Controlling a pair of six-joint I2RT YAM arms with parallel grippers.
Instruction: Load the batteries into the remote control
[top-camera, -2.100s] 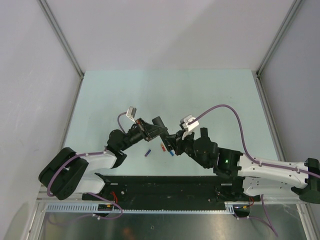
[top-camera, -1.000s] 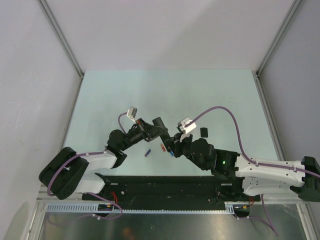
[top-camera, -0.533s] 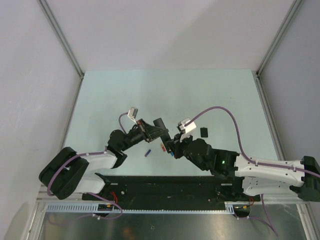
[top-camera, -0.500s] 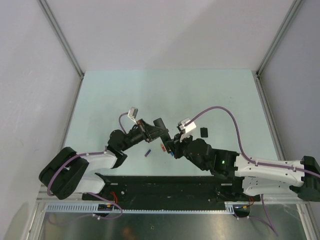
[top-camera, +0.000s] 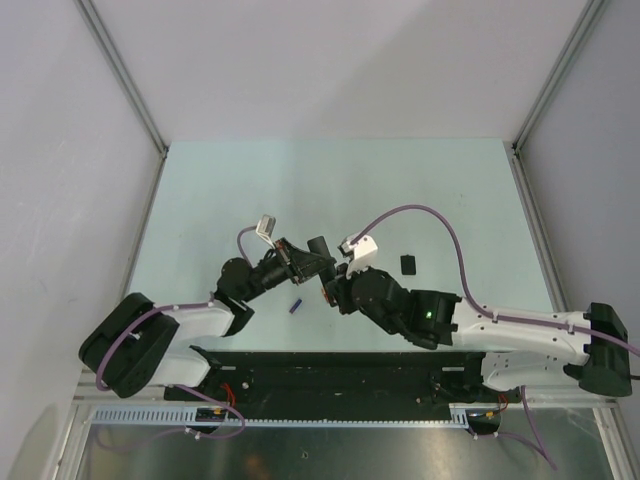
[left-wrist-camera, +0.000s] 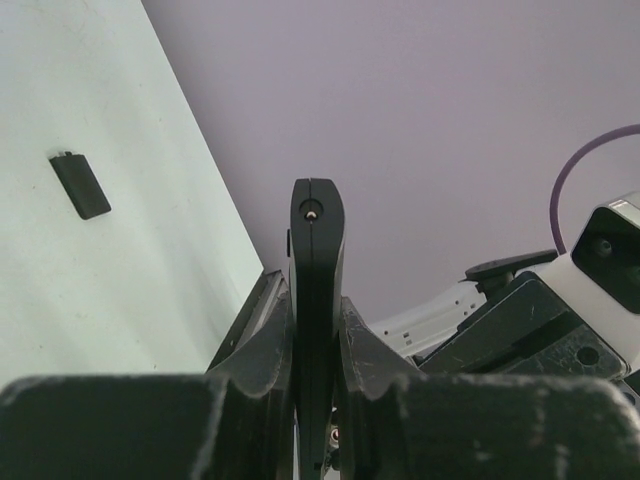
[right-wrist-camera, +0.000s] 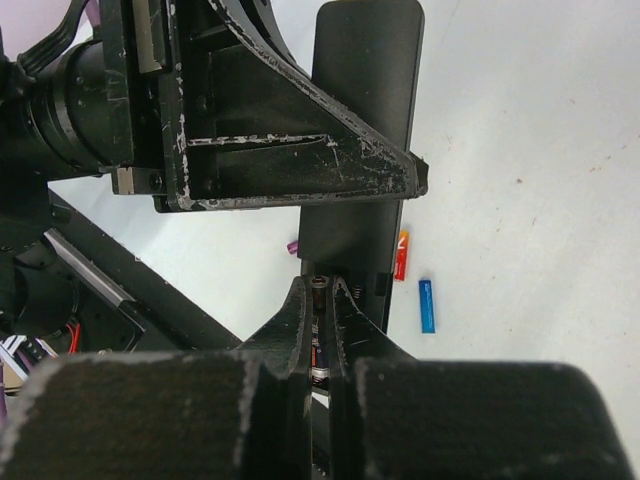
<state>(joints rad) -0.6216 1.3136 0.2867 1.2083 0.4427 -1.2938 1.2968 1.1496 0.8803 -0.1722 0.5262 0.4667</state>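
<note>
My left gripper (top-camera: 311, 263) is shut on the remote control (left-wrist-camera: 316, 250), the slim black bar standing edge-on between its fingers. In the right wrist view the remote (right-wrist-camera: 366, 120) shows its open battery bay. My right gripper (right-wrist-camera: 320, 292) is shut on nothing, its tips at the dark battery (right-wrist-camera: 319, 335), whose tip is at the bay's spring end. The red-orange battery (right-wrist-camera: 402, 254) and the bright blue battery (right-wrist-camera: 427, 305) lie on the table beside the remote. The purple-blue battery (top-camera: 295, 305) lies in front of the left gripper. In the top view my right gripper (top-camera: 334, 291) sits against the left one.
The small black battery cover (top-camera: 408, 263) lies flat on the pale green table to the right of both grippers; it also shows in the left wrist view (left-wrist-camera: 80, 185). The black base rail (top-camera: 330, 372) runs along the near edge.
My right arm has lowered its shut gripper at the remote's battery bay. The left gripper and the remote have barely moved.
</note>
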